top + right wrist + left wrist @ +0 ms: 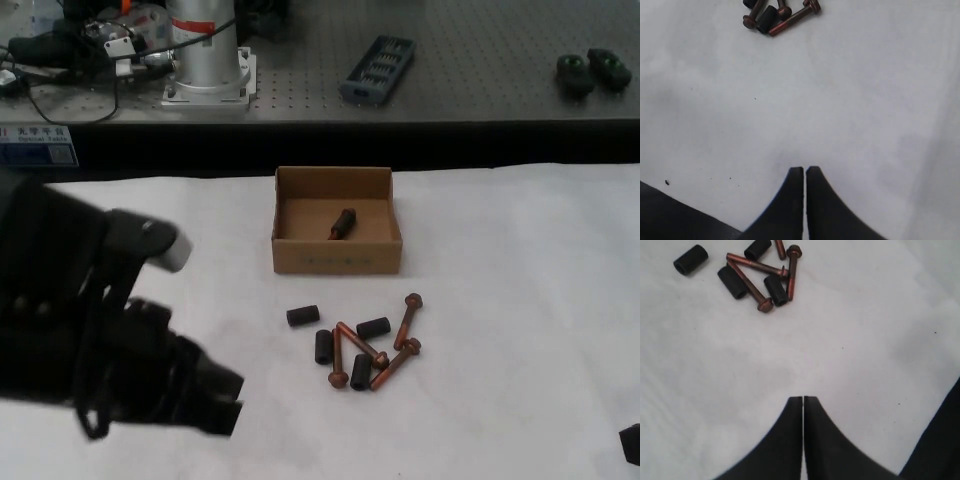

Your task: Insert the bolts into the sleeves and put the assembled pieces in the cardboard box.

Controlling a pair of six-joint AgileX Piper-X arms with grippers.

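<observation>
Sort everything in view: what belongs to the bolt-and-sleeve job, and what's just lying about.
Job things:
four loose bolts
four loose sleeves
cardboard box
assembled piece inside it

Lying about, all on the far bench:
blue rack
two dark knobs
metal post
cables

High view overhead, wrist views low, close, sharing bolts [747, 284]

Cardboard box [337, 262] walls just behind the bolt-and-sleeve pile [360, 343], open white sheet [520, 320] to its right
</observation>
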